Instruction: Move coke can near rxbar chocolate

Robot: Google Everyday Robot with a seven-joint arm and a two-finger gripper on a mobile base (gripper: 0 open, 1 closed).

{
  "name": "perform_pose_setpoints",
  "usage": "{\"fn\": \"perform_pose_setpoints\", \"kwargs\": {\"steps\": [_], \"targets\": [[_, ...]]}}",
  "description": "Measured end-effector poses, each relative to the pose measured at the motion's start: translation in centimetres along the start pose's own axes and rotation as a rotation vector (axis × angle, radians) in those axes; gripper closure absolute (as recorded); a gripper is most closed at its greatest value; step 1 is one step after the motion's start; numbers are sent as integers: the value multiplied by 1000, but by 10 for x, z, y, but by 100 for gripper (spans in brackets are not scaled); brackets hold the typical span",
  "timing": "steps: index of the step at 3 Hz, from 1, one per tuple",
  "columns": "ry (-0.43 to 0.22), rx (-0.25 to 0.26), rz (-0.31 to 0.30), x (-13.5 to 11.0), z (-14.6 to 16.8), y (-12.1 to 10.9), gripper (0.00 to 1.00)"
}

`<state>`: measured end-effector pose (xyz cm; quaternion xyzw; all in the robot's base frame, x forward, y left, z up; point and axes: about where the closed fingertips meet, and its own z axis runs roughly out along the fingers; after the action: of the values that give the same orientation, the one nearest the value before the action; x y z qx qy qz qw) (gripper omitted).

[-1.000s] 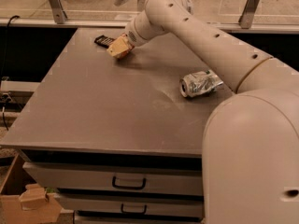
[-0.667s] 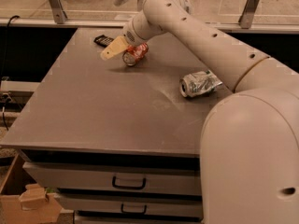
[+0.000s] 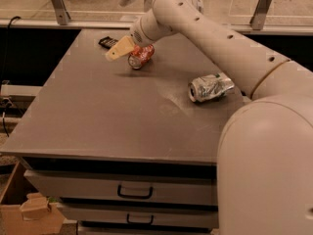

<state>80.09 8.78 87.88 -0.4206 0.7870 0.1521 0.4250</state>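
It looks like a lab or office workspace. A grey worktop point(image 3: 122, 121) sits on steel drawers point(image 3: 132, 190), with a glass partition point(image 3: 220, 1) on metal posts point(image 3: 56, 4) behind and a cardboard box point(image 3: 29, 214) on the floor. The claw point(image 3: 120, 48) hangs over the worktop's far side.

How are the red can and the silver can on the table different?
The coke can is red-orange; the silver can is grey with green markings and looks more crumpled. The coke can lies far back, beside the end effector and near the rxbar chocolate; the silver can lies alone, nearer and to the right. Both lie on their sides.
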Motion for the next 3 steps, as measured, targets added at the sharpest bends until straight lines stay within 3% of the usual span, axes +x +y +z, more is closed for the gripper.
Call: {"fn": "perform_pose_setpoints", "kwargs": {"steps": [2, 3], "targets": [[-165, 67, -76, -60, -85, -20, 0], [-280, 150, -155, -74, -164, -41, 0]]}}
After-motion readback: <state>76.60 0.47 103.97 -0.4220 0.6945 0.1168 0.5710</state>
